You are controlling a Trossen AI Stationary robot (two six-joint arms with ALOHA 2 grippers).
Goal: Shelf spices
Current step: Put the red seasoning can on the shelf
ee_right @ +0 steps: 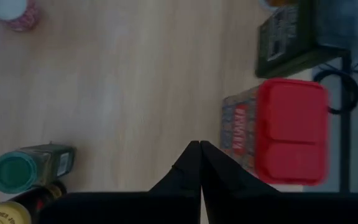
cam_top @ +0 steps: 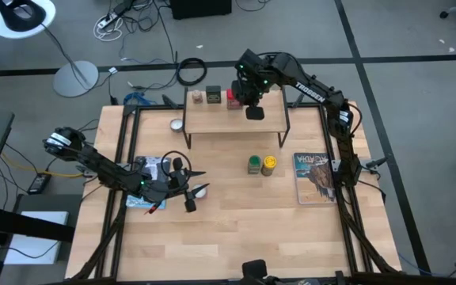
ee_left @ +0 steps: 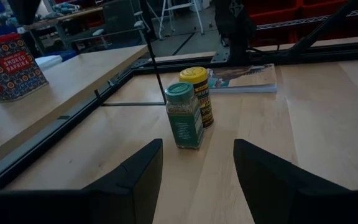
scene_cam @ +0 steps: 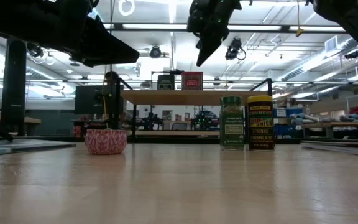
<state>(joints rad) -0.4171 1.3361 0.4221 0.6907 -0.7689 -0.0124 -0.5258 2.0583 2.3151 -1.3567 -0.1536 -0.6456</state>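
Closest in, the left gripper (cam_top: 188, 188) hangs low over the table (cam_top: 236, 229) with its fingers (ee_left: 132, 180) spread apart, nothing between them. Out ahead of it stand the green-capped jar (ee_left: 184, 116) and, just behind and touching, the yellow jar (ee_left: 197, 93), both upright on the table. Farther back is the shelf (cam_top: 236, 119), where the right gripper (cam_top: 253, 104) sits above the plank, pinched fully closed and empty. The red tin (ee_right: 288, 130) is right beside its tip, the black tin (cam_top: 214, 96) next along, then the small brownish jar (cam_top: 199, 98), all on the shelf.
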